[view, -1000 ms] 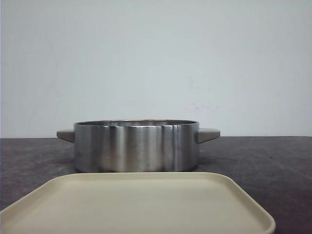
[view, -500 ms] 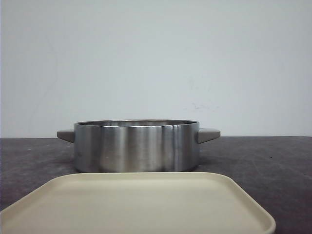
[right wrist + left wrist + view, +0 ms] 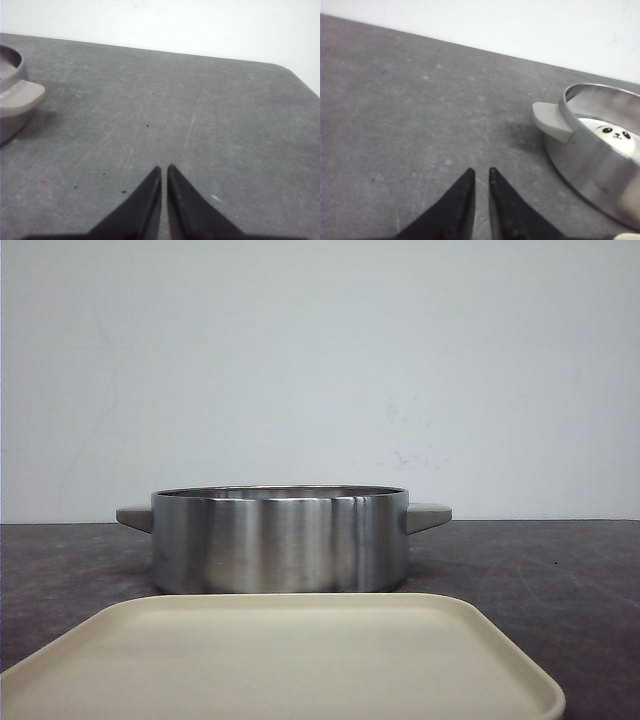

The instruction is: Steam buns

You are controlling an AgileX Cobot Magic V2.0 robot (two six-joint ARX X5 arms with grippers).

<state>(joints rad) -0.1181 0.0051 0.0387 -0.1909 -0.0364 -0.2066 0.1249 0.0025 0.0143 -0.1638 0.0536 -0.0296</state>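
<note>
A: Item one, nearest the front camera?

B: Tray point(image 3: 290, 660), cream, square with rounded corners. Its near edge and left corner are cut off by the frame. Nothing shows on its surface.

A: Item two, behind it?

B: Pot point(image 3: 280, 540), brushed steel, low and round, standing on the dark grey worktop point(image 3: 540, 560) just past the tray's far rim. Two grey handles, the left handle point(image 3: 134, 517) and the right handle point(image 3: 428, 516). From the front its wall hides the whole interior.

A: And the buns?

B: One bun point(image 3: 617, 140) is visible only in the left wrist view: white, with black eyes, nose and smile, lying inside the pot. The steel wall covers its lower part and the frame edge crops the pot. How many others lie in there cannot be told.

A: Left gripper point(image 3: 481, 172)?

B: Black, over bare worktop, well apart from the pot. Jaws nearly together, a thin slit between the tips, pinching nothing.

A: Right gripper point(image 3: 164, 170)?

B: Same kind, jaws nearly together and holding nothing, over bare worktop. One pot handle point(image 3: 22, 95) and a sliver of steel wall show at the frame edge; the rest is cropped.

A: Furthest?

B: Plain pale wall point(image 3: 320, 360).
</note>
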